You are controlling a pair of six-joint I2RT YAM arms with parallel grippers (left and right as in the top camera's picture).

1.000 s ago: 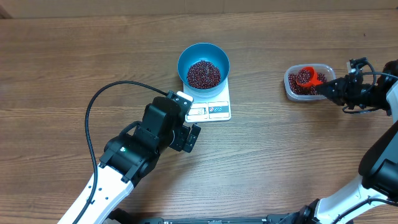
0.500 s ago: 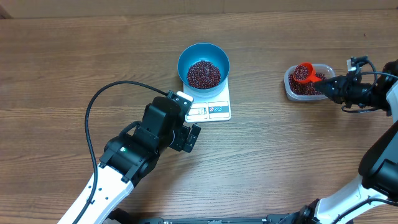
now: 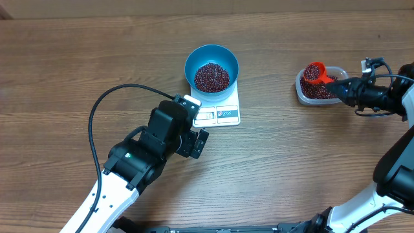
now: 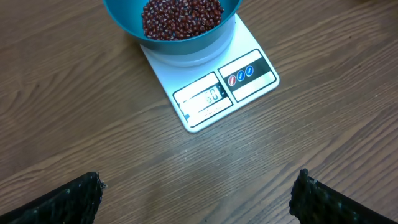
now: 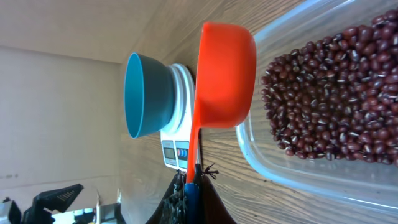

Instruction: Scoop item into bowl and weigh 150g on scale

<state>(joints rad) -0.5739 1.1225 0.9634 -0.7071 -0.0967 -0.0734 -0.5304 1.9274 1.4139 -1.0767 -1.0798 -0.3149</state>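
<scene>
Just lifted the scoop (image 5: 227, 74) off the beans (image 5: 323, 93), right gripper (image 5: 189, 186) squeezing it, left gripper (image 4: 196, 199) wide open; bowl (image 5: 146, 93) next.

The left arm (image 3: 139, 158) had a white lower link, blocky black joints, a small green mark and a looping black cable (image 3: 91, 126). Its left claw (image 4: 199, 202) had rough black fingers (image 4: 68, 199). The right arm (image 3: 381, 97) was likewise black and white, with thin wires (image 3: 373, 63) at the wrist.

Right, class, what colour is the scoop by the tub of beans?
The scoop is bright orange-red, shown best in the right wrist view.
</scene>
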